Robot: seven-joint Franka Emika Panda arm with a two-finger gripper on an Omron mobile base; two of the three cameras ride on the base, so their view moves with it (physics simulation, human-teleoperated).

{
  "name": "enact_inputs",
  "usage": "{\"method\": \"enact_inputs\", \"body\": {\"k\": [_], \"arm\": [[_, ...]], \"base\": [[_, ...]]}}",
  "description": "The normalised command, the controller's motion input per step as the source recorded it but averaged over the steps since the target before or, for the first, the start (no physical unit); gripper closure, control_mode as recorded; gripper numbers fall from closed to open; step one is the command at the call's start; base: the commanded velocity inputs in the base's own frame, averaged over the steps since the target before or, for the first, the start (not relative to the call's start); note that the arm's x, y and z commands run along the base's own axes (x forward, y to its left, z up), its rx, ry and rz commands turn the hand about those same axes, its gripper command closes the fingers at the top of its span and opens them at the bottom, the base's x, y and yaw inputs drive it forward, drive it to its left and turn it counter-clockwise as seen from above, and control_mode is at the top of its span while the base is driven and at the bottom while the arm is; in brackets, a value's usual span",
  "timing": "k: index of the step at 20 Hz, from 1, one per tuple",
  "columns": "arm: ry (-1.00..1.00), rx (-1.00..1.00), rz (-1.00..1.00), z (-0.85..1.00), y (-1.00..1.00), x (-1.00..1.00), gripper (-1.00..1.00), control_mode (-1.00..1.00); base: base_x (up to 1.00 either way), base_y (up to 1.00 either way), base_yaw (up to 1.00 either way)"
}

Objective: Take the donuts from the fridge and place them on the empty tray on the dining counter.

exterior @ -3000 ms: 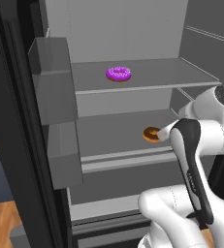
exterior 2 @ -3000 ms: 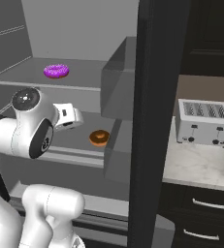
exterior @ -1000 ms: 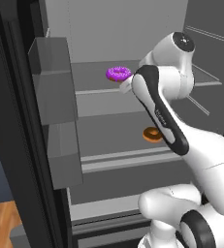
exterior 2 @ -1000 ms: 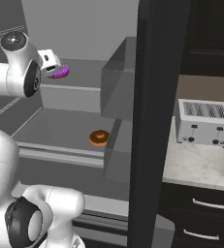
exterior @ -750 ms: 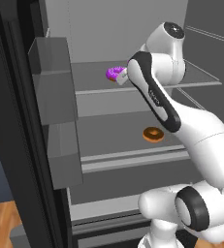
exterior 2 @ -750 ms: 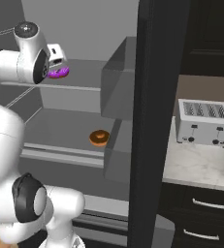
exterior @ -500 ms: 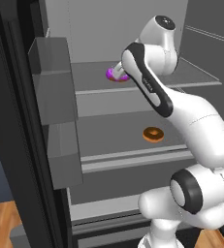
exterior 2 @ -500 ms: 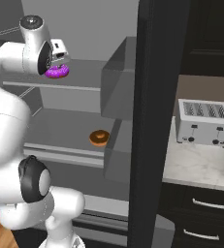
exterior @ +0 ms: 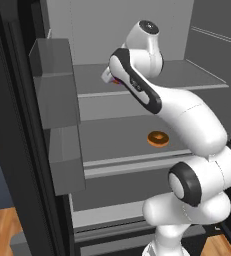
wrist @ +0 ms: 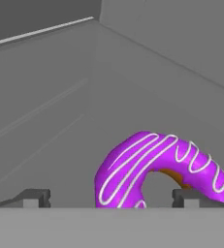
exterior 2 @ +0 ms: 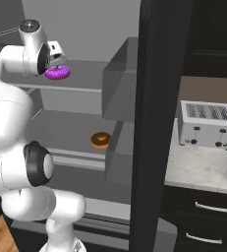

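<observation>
Donuts remain inside the fridge [exterior: 137, 30]; neither is collected.

Left base view: the orange-brown donut [exterior: 158, 138] lies on the shelf below the upper shelf, and the arm reaches over the upper shelf.

Right base view: the gripper [exterior 2: 56, 60] hangs just above the purple donut [exterior 2: 57, 73] on the upper shelf.

Hand view: fingertips [wrist: 33, 196] stand spread wide, gripping nothing, with the purple donut between them. Grasping, carrying and placing both on the tray remain outstanding.
</observation>
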Motion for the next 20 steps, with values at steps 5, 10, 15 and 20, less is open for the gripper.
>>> {"method": "enact_inputs", "body": {"k": [5, 10, 15, 20], "arm": [[0.00, 0.00, 0.00, -0.06, 0.00, 0.43, -1.00, -1.00], [0.00, 0.00, 0.00, -0.21, 0.00, 0.03, -1.00, -1.00], [0.00, -0.01, 0.00, -0.40, 0.01, 0.00, -1.00, -1.00], [0.05, 0.00, 0.00, -0.95, 0.00, 0.00, -1.00, -1.00]], "base": [[0.00, 0.00, 0.00], [0.00, 0.00, 0.00], [0.00, 0.00, 0.00], [0.00, 0.00, 0.00]]}}
